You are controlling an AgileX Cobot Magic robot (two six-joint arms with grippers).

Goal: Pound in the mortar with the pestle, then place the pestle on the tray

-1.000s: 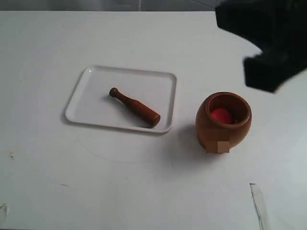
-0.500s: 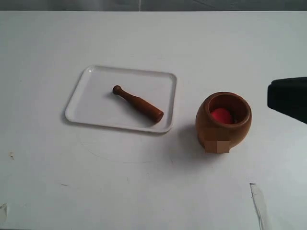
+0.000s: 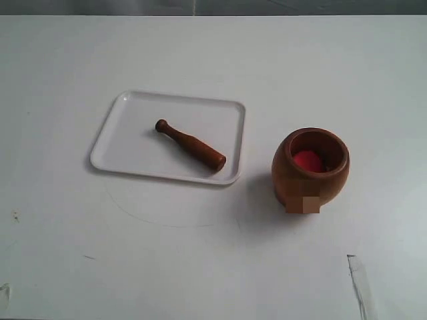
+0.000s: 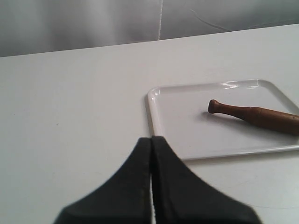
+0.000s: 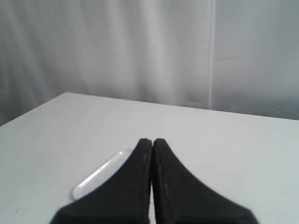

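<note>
The pestle [image 3: 191, 145] lies flat and slantwise on the tray [image 3: 133, 133], wholly inside the rim. It is ahead of the left pincer [image 4: 151, 138] and well apart from its tips, with the knob end the nearer to them. The left pincer's two fingers are pressed together with nothing between them. The right pincer [image 5: 152, 140] is likewise closed and empty.

With the pestle on the tray, the placing looks done, so I judge that the step in hand is simply to leave things be. To do that well, keep both pincers back from the tray so that nothing nudges it. The pestle is round and could roll, though the low rim should stop it.

The mortar [image 3: 310, 170] stands upright on the bench [image 3: 200, 267], apart from the tray, and neither wrist view shows it. A red lump [image 3: 307, 161] sits inside it. A clear strip [image 5: 100, 175] lies on the bench at the front right of the exterior view.

Count: one pestle, one tray, one mortar, one red lump, one clear strip, two pincers.
</note>
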